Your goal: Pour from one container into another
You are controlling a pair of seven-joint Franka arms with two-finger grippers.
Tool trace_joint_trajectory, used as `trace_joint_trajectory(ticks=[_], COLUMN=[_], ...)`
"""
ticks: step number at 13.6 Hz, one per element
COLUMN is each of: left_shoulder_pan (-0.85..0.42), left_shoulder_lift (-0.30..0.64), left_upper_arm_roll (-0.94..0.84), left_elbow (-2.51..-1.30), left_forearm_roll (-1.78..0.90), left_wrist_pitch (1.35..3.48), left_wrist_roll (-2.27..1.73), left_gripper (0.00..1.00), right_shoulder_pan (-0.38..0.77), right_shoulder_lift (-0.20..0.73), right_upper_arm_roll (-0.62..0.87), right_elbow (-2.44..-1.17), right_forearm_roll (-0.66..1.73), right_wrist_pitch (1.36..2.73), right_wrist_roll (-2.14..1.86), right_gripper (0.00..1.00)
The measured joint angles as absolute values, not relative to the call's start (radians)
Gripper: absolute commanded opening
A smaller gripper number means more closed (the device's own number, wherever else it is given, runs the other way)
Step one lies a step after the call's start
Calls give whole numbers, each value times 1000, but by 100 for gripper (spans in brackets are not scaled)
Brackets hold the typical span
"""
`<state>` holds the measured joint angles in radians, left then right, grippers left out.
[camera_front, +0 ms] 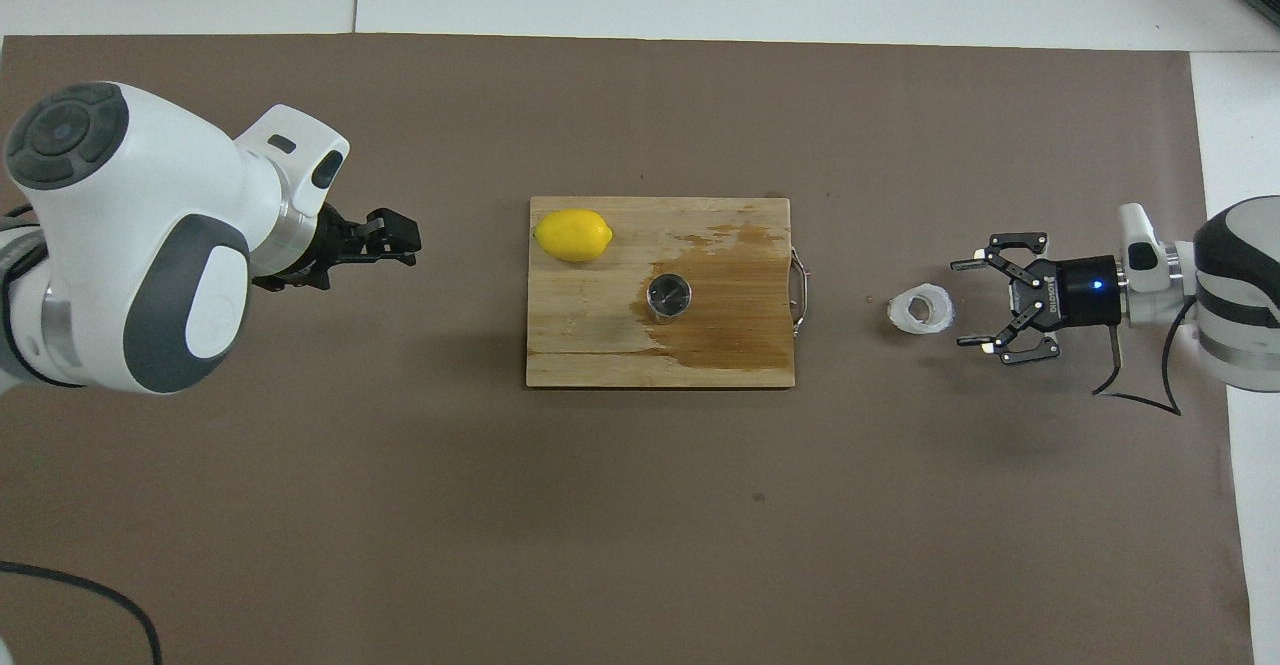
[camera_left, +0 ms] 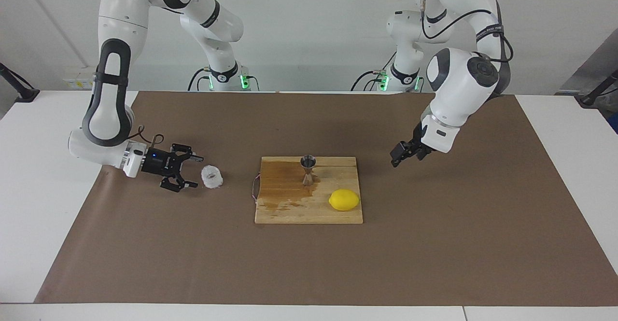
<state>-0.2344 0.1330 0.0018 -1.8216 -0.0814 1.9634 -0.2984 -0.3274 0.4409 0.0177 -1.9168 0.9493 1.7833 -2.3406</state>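
Note:
The whitish crinkly plastic cup [camera_left: 212, 176] sits on the brown mat toward the right arm's end of the table; it also shows in the overhead view [camera_front: 920, 310]. My right gripper [camera_left: 195, 171] is open, low over the mat, just beside the cup and apart from it, its fingers pointing at it [camera_front: 960, 303]. The steel jigger [camera_left: 308, 169] stands upright on the wooden board [camera_left: 309, 212], seen from above as a round mouth [camera_front: 668, 297]. My left gripper [camera_left: 396, 158] is open and empty, held over the mat beside the board [camera_front: 408, 240]; that arm waits.
A yellow lemon [camera_left: 344, 200] lies on the board's corner toward the left arm's end, farther from the robots than the jigger [camera_front: 572, 235]. A dark wet stain covers the board [camera_front: 600, 345] around the jigger. The board has a small metal handle [camera_front: 800, 290].

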Motion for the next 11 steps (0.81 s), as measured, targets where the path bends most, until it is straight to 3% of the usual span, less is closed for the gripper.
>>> trace_joint_trajectory(ticks=[7,11], left_shoulder_pan=[-62,-55], left_shoulder_lift=[-14,-41], left_upper_arm_roll=[7,1], left_elbow=[-1781,-1665], left_forearm_roll=[-43,-42], left_wrist_pitch=[1864,1699], left_wrist_roll=[87,102], left_gripper=[100,100], right_shoulder_pan=[-279,-280], right_shoulder_lift=[451,453], right_upper_arm_roll=[19,19], right_elbow=[-1968,-2009], right_forearm_roll=[1002,1002], right_wrist_pitch=[1846,1893], right_wrist_roll=[-2369,-2383], right_gripper=[100,100])
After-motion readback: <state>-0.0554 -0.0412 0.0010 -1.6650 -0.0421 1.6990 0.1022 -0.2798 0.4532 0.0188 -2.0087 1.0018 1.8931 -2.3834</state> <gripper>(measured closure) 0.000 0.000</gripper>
